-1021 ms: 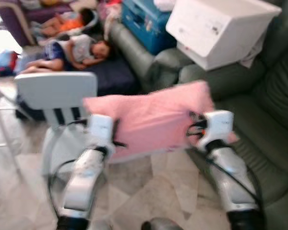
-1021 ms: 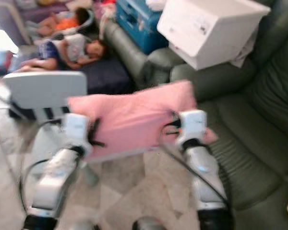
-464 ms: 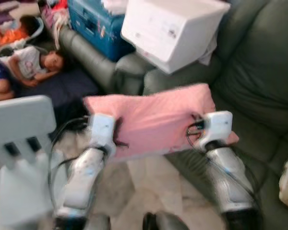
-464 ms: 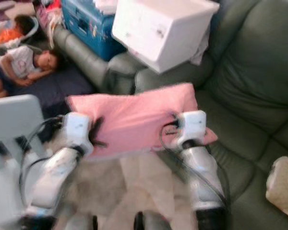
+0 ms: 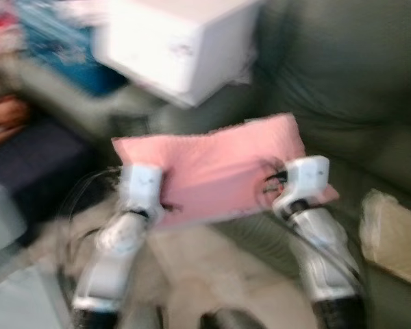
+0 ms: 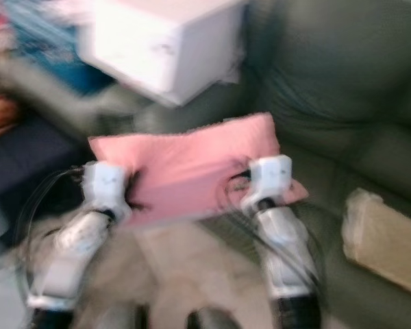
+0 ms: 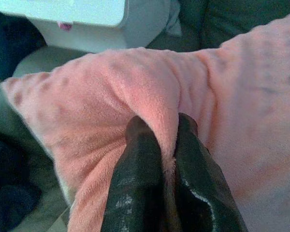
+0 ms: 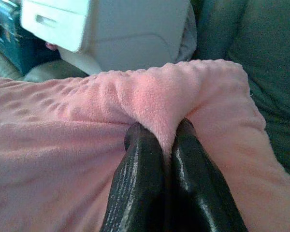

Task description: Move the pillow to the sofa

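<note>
Pink pillow (image 5: 216,168) held up before green sofa (image 5: 335,103), left gripper (image 7: 162,126) and right gripper (image 8: 160,131) each pinching a fold, white box (image 5: 171,44) behind.

A large white plastic storage box (image 5: 175,41) sits tilted on the arm of the seating, with a pale grey cloth (image 8: 186,34) tucked behind it. Beside the box, a blurred blue crate-like container (image 5: 58,44) rests farther along. A flat beige cushion-like bundle (image 5: 392,236) lies on the seat. A dark navy mat (image 5: 24,168) covers part of the pale tiled floor (image 5: 212,274).
</note>
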